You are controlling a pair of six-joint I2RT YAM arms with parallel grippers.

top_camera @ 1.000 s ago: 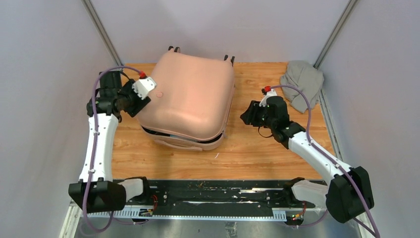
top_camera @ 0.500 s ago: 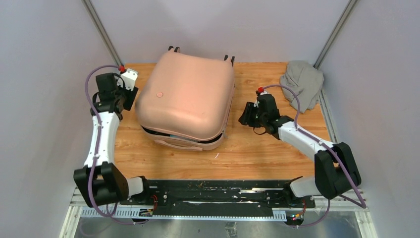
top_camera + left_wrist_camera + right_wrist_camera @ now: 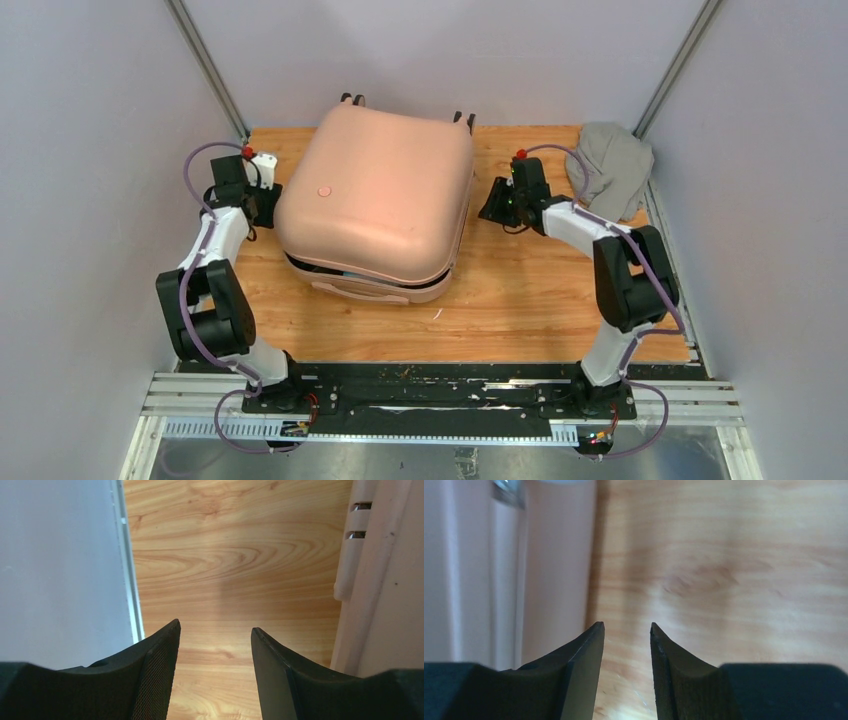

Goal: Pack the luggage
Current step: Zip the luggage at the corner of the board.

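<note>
The pale pink luggage (image 3: pixel 375 195) lies flat on the wooden table, its lid down but with a dark gap along the near edge. Its caster wheels (image 3: pixel 352 99) stick out at the far side. My left gripper (image 3: pixel 262 203) is open and empty, low beside the luggage's left side; the left wrist view shows bare wood between its fingertips (image 3: pixel 214 630). My right gripper (image 3: pixel 490 210) is open and empty, low beside the luggage's right side. The right wrist view shows the pink shell (image 3: pixel 504 570) left of my right gripper (image 3: pixel 626 627).
A grey cloth bundle (image 3: pixel 612 165) lies at the table's far right corner. Grey walls close in on both sides; the left wall and its rail (image 3: pixel 127 565) are near the left gripper. The table (image 3: pixel 520 300) ends at a black rail in front.
Both arms have folded in and the right gripper has moved toward the far side. The left gripper came off the lid to the luggage's left side; the right moved lower along its right side.
</note>
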